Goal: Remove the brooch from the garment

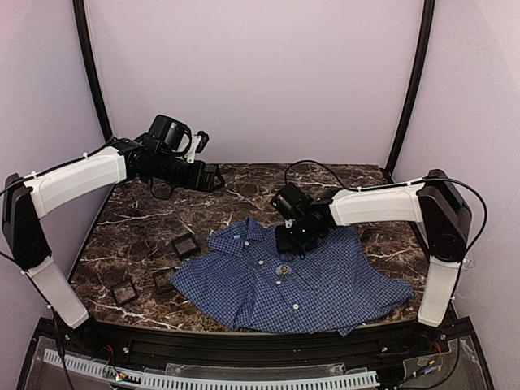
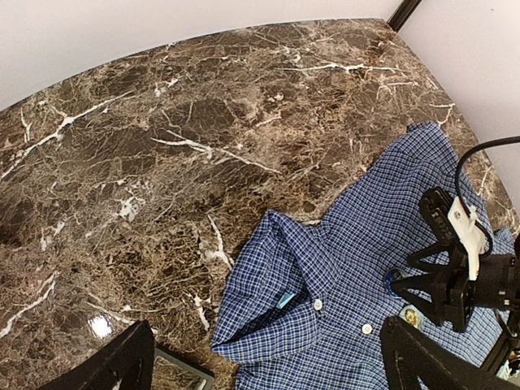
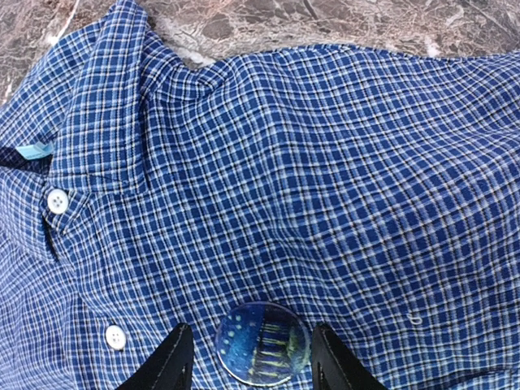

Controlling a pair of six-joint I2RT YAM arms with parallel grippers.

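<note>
Even, soft light — glare on the table (image 2: 99,327).

My left arm (image 1: 77,180) and right arm (image 1: 374,205) wear smooth white shells over black joints, with thin black cables (image 1: 313,166) looping along them and tapered black fingers (image 3: 169,366) at the tips.

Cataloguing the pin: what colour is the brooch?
Blue with yellow markings, glossy; the brooch shows best in the right wrist view.
</note>
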